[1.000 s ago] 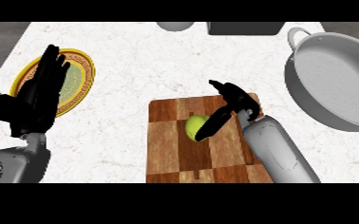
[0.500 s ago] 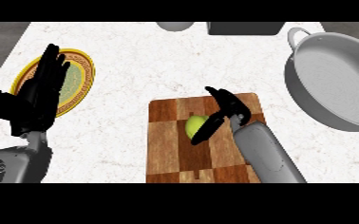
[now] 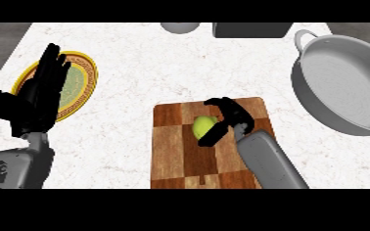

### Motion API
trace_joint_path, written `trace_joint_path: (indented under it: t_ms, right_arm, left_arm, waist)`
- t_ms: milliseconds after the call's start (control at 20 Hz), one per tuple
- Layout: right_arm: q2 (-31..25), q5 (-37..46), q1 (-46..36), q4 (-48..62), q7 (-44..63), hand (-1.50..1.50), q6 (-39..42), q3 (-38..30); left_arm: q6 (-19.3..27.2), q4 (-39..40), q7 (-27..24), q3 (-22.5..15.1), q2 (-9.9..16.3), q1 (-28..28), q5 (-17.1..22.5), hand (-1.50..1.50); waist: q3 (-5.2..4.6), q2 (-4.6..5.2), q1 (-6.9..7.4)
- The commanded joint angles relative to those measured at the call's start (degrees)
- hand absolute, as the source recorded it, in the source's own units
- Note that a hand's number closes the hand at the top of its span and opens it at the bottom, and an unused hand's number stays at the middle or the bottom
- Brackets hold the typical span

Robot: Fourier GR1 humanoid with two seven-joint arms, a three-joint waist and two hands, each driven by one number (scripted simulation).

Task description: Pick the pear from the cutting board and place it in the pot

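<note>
Right now, right hand point(image 3: 230, 116) curled over pear point(image 3: 203, 126) on cutting board point(image 3: 173, 147), thumb down pear's near side; seems to pinch it, contact hard to judge. Pot point(image 3: 318, 98) well off to hand's right on bench point(image 3: 180, 63). Left hand point(image 3: 39, 95) open, fingers straight, over yellow-rimmed plate point(image 3: 88, 68).

Right hand point(image 3: 226, 116) has shifted toward 9 o'clock across the cutting board point(image 3: 173, 147) and closed in on the pear point(image 3: 203, 126); fingers now curl over its top and right side. Forearm swung in with it, now steeper from 5 o'clock.
</note>
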Motion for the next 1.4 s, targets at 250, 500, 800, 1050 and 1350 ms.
trace_joint_path:
  t_ms: [250, 500, 800, 1050, 1350]
  right_arm:
    - [1.12, 3.53, 0.85, 6.46, -10.39, 1.50, -0.74, 1.66]
    - [-2.92, 5.08, 7.43, -3.48, -14.48, 1.50, 4.57, 7.72]
    - [-15.01, 14.02, 8.50, -22.73, -31.98, 1.50, 13.74, 26.95]
    - [-32.71, 19.55, 20.68, -39.52, -42.39, 1.50, 7.53, 29.81]
    - [-40.54, 13.43, 32.34, -53.19, -50.52, 1.50, -8.04, 13.77]
  left_arm:
    - [-2.43, 0.77, -0.23, 1.61, -0.79, 0.15, 0.59, 0.00]
    - [-3.47, -1.27, -0.80, 2.46, -0.05, 3.17, 0.84, 0.00]
    - [-1.00, -0.15, 0.62, 2.21, -0.56, 3.01, -0.75, 0.00]
    - [-0.61, -1.43, 0.55, 3.54, 0.08, 3.47, -0.53, 0.00]
    - [-0.22, -3.43, 1.17, 4.50, 0.06, 5.10, 0.08, 0.00]
  waist:
    - [0.38, 0.77, 0.32]
    - [0.37, 0.48, -0.26]
    - [0.38, -1.67, -2.95]
    - [0.45, -0.84, -4.85]
    - [0.61, -0.54, -5.78]
